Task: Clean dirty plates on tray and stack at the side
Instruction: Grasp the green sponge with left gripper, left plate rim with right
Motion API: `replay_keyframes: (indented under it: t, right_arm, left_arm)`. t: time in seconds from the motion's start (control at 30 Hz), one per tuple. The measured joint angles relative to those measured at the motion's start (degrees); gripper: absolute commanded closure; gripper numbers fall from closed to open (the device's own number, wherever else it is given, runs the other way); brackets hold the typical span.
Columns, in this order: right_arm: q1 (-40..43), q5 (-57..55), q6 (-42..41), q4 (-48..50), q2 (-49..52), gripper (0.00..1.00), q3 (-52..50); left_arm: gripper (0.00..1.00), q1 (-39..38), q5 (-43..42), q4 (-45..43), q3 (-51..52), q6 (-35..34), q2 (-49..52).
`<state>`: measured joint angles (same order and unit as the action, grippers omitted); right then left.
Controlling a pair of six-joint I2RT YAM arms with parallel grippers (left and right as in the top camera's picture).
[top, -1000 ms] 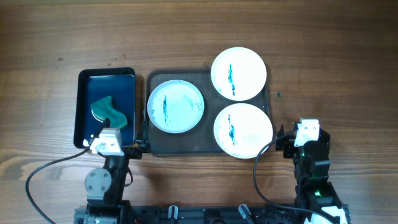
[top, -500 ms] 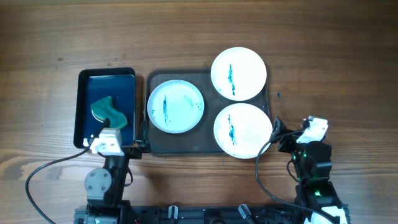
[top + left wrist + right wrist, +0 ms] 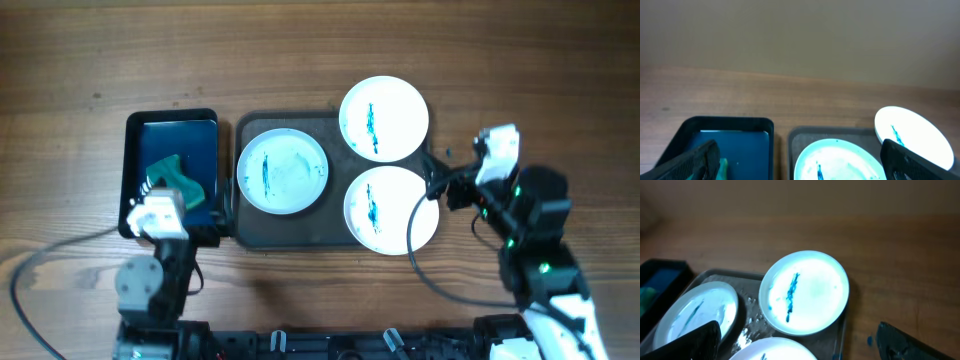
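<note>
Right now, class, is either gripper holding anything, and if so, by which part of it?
Nothing is held. The left gripper and the right gripper both stand open, with nothing between their fingers.

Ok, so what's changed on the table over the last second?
The right end effector swung forward from beside the tray's near right corner and now points at its right edge, between two plates. The left end effector edged forward and left over the sponge tray. Both are open and empty, and nothing was gripped. Plates and both trays stayed put.
</note>
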<state>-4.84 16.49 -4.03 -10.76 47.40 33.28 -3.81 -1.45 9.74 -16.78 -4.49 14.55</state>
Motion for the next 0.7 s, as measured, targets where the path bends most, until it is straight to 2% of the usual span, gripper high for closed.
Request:
replay_keyframes:
  t: [0.13, 0.27, 0.4, 0.5, 0.7]
  right_arm:
    - [0.0, 2.4, 2.5, -13.8, 8.4, 0.00, 15.0]
    - [0.0, 4.0, 3.3, -23.3, 15.1, 0.00, 25.8]
    - [0.0, 8.2, 3.5, -28.9, 20.0, 0.00, 31.1]
    - [0.0, 15.4, 3.5, -29.4, 23.0, 0.00, 31.5]
    - [-0.5, 20.8, -0.2, -29.6, 27.8, 0.11, 31.6]
  left_arm:
    - [0.00, 0.0, -0.3, 8.9, -15.5, 1.0, 14.2]
    - [0.00, 0.0, -1.6, 26.2, -37.5, 2.5, 32.5]
    - [0.00, 0.0, -4.5, 43.0, -57.4, 3.0, 48.7]
    - [0.00, 0.0, -8.2, 51.1, -65.3, 3.2, 56.2]
    - [0.00, -0.1, -19.4, 53.7, -66.3, 3.2, 60.7]
